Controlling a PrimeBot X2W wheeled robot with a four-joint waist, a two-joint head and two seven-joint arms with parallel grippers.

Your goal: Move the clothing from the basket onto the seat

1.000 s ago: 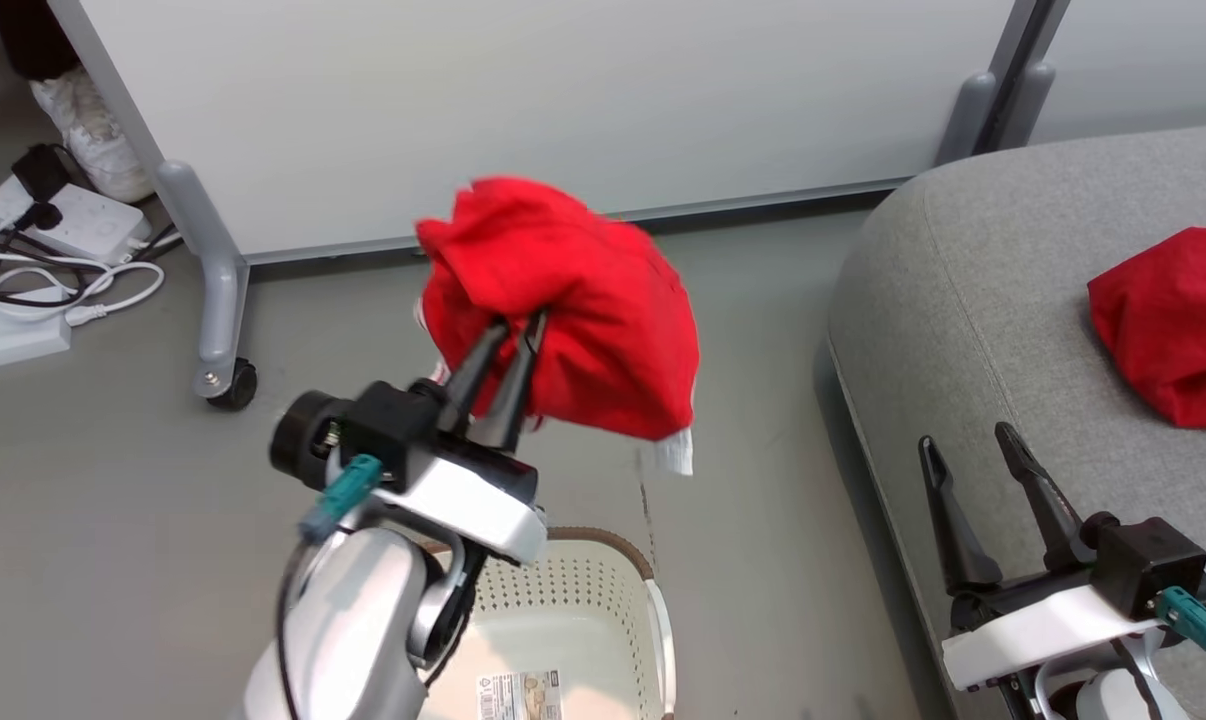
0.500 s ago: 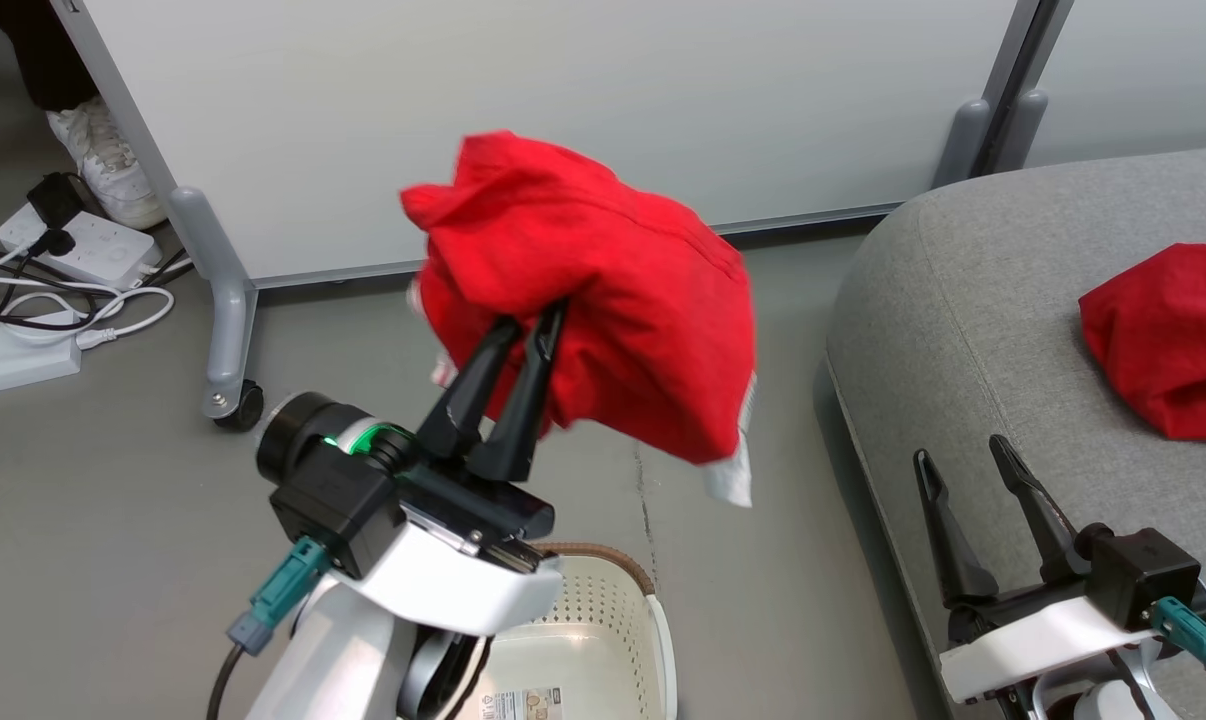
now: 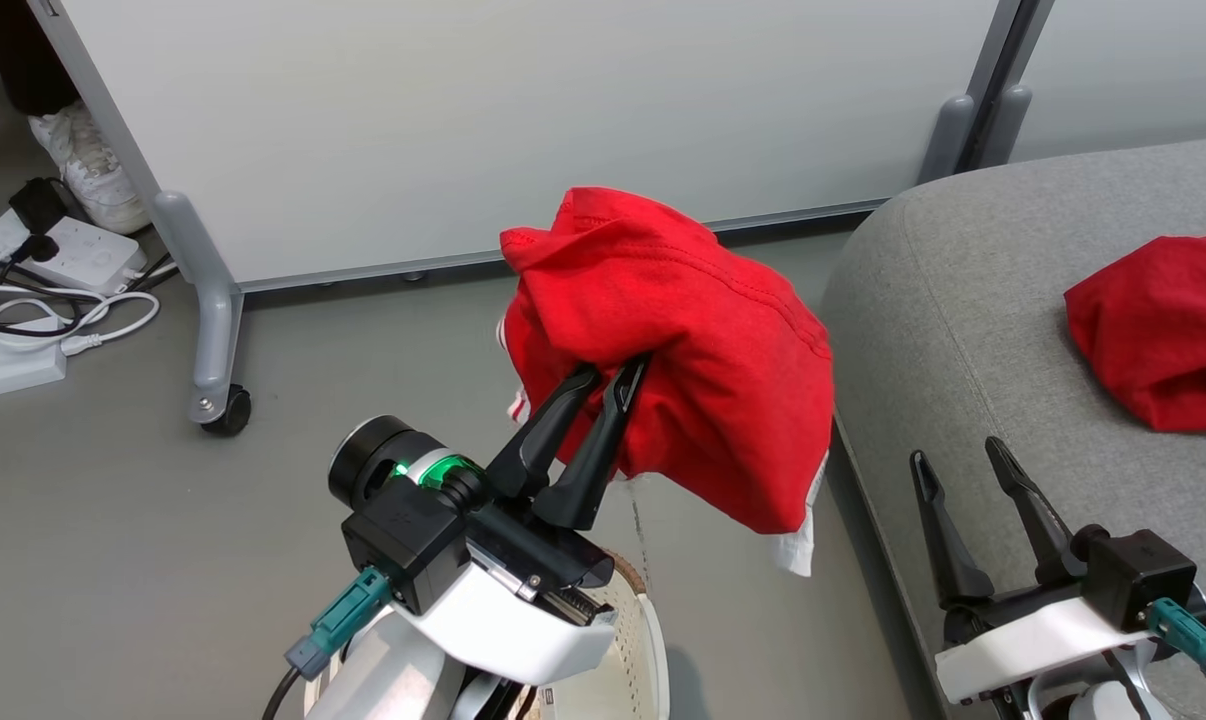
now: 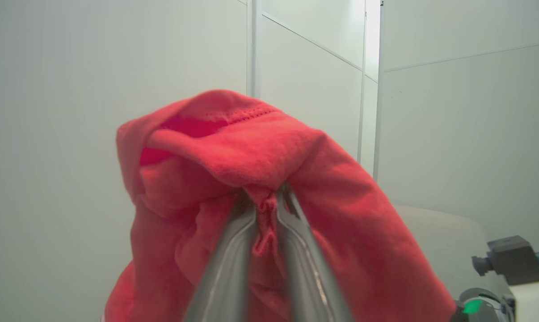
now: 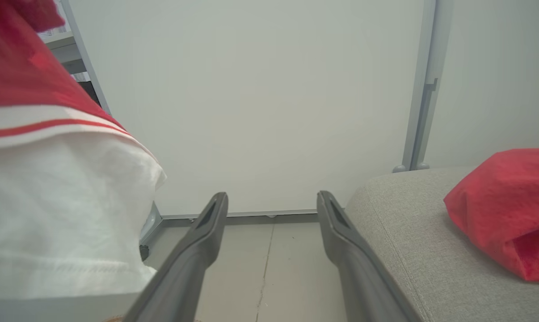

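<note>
My left gripper (image 3: 613, 372) is shut on a red garment with white striped trim (image 3: 683, 350), held up in the air above the floor, just left of the grey seat (image 3: 953, 330). The left wrist view shows the cloth (image 4: 251, 170) pinched between both fingers (image 4: 227, 268). Its white trim hangs close in the right wrist view (image 5: 50, 188). A second, plain red garment (image 3: 1153, 325) lies on the seat (image 5: 408, 250), also seen as a red heap (image 5: 506, 210). My right gripper (image 3: 953, 460) stands open over the seat's front edge. Part of the white basket (image 3: 643, 640) shows below my left arm.
A white partition (image 3: 523, 110) on a grey wheeled foot (image 3: 213, 390) stands behind. Power strips and cables (image 3: 53, 270) lie on the floor at far left, beside a person's white shoe (image 3: 88, 165). Grey floor lies between basket and seat.
My left gripper has carried the red garment to the right, closer to the seat. The right gripper stays open in the same place. The head camera has shifted slightly.
</note>
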